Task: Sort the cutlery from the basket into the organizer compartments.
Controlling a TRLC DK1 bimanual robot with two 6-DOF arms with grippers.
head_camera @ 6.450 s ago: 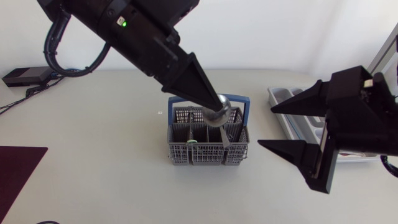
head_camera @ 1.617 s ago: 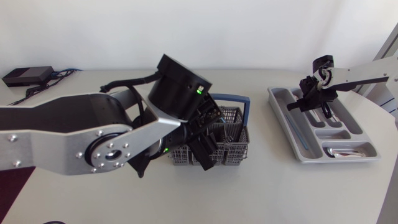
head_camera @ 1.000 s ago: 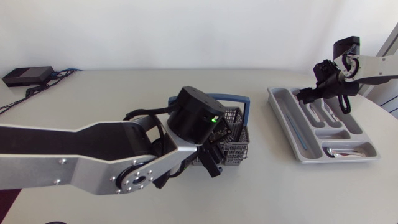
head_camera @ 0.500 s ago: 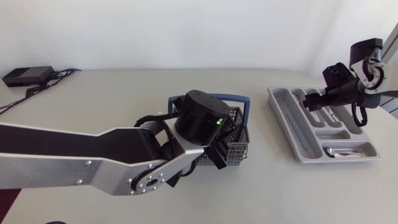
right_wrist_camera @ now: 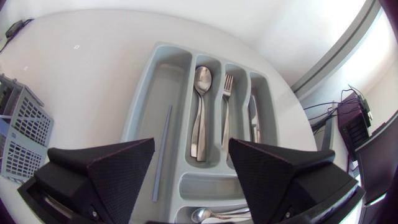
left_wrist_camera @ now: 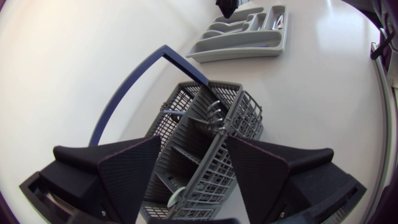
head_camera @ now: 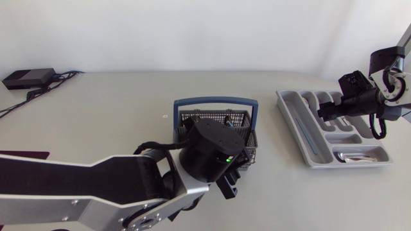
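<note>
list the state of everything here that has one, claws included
left claw, open, holding nothing, at the basket
right claw, open, holding nothing, above the organizer
basket, upright, handle raised, some cutlery inside
organizer, flat on the table, partly filled
spoon, lying flat in an organizer slot
fork, lying flat in the slot beside the spoon

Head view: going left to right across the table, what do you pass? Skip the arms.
small black box → grey mesh cutlery basket with a blue handle → light grey plastic organizer tray
</note>
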